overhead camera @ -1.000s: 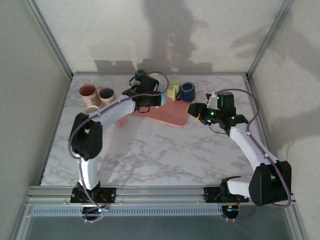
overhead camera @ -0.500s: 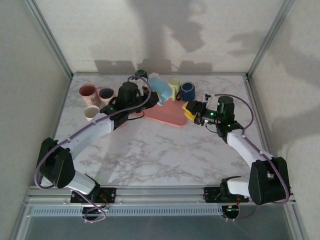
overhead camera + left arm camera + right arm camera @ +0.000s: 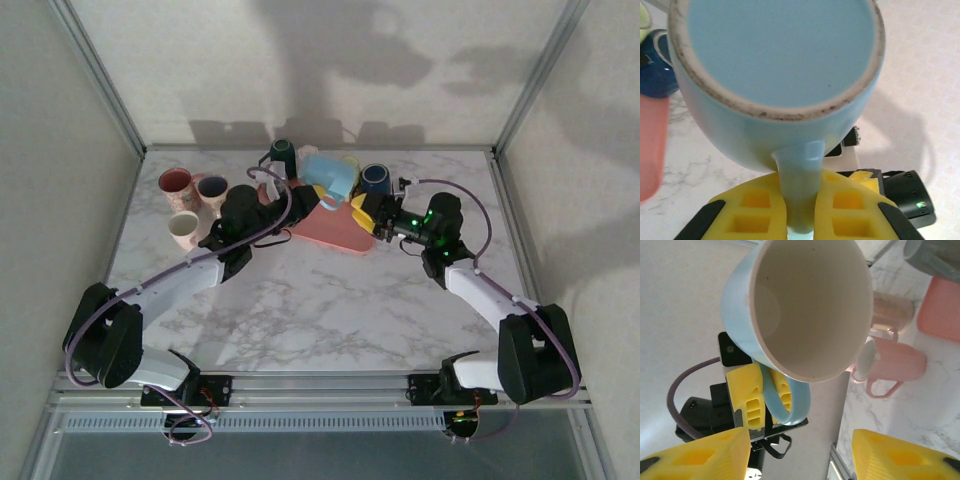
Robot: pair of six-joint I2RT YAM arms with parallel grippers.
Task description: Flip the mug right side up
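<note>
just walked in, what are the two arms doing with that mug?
The left gripper is shut on the handle of a light blue mug and holds it in the air by the pink tray, tipped sideways, not yet upright. The right gripper is open, empty, close by and facing the mug's mouth.

— What sits in front of the lens?
— A light-blue ceramic mug (image 3: 810, 310), with its cream-white mouth turned straight at the camera.
— Held how?
— The left gripper (image 3: 765, 390) pinches the loop handle between its yellow fingers (image 3: 747, 392).
— And the right gripper (image 3: 800, 452)?
— Its yellow fingers (image 3: 695, 457) stand wide apart at the bottom corners, with nothing between them.
— Behind?
— A pink handled mug (image 3: 897, 365) is on the white marbled table (image 3: 910, 410). A pale speckled mug (image 3: 890, 310) is beyond it, and a salmon plastic tray (image 3: 942, 310) is at the right.
</note>
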